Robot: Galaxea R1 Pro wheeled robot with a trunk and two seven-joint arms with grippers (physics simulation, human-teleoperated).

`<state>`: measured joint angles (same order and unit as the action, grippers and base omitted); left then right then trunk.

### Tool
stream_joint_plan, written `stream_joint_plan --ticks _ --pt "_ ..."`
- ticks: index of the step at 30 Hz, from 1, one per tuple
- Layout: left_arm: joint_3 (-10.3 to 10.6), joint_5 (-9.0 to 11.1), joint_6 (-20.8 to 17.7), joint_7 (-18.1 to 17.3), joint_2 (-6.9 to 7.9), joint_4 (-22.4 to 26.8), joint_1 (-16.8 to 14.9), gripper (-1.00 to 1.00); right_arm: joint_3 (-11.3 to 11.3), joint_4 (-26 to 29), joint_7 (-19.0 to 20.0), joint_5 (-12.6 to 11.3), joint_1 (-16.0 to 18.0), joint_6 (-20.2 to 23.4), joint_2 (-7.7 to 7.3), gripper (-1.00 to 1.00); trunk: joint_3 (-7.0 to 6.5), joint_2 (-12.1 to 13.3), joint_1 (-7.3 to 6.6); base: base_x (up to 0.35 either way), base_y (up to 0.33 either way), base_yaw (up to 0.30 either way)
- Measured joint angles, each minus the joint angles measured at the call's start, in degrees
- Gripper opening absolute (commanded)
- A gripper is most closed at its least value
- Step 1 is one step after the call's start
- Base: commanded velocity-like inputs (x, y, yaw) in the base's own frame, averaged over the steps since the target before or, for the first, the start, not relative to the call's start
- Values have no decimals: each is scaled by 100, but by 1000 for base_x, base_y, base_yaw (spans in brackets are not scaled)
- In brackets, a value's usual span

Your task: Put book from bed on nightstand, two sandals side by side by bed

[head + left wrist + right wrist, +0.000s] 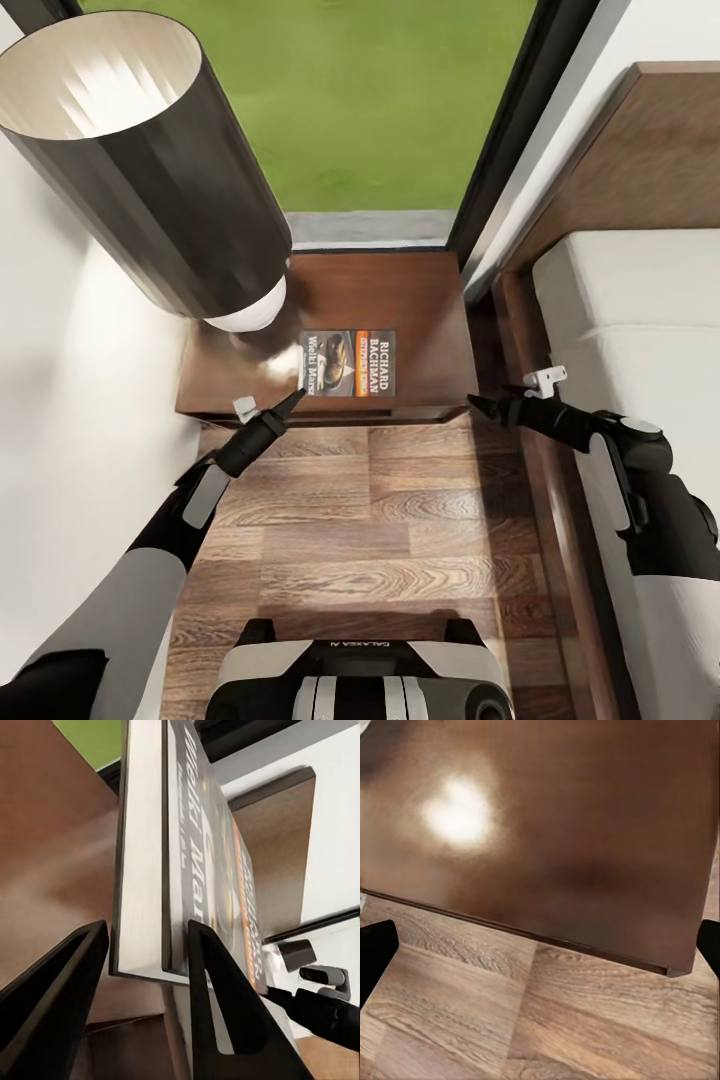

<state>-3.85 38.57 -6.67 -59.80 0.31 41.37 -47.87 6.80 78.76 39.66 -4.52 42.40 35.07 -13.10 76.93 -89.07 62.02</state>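
Note:
The book lies cover up at the front edge of the reddish-brown nightstand, its "RICHARD BACHMAN" lettering readable. My left gripper is at the book's near left corner. In the left wrist view the book's white page edge fills the gap between the two dark fingers, which are open around it. My right gripper hovers open by the nightstand's right front corner, nothing between its fingers. The bed with its pale mattress runs along the right. The sandals are out of view.
A lamp with a tall dark shade stands on the nightstand's left part, close to the book. Behind the nightstand is a dark-framed window, and a white wall sits on the left. Wood-plank floor lies between my base and the nightstand.

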Motion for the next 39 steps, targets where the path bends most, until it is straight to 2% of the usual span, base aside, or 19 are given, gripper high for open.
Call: stream_joint_plan --ticks 4,12,22,30,39 --pt "34 -13 0 16 28 -18 63 -100 -17 44 90 -48 129 81 -88 100 0 0 0 0 0 0" --pt "43 15 15 52 30 20 109 -100 61 43 70 -325 386 123 16 100 0 0 -2 61 -45 0" --pt "45 16 18 32 25 30 113 -100 59 41 61 -663 398 22 26 100 0 0 -1 184 -153 0" --pt "38 24 24 12 29 31 119 -100 54 34 57 -676 399 -36 26 100 0 0 0 19 -14 0" --pt "35 127 15 12 43 32 122 -100 53 33 54 -660 399 -40 26 100 0 0 -1 73 0 0"
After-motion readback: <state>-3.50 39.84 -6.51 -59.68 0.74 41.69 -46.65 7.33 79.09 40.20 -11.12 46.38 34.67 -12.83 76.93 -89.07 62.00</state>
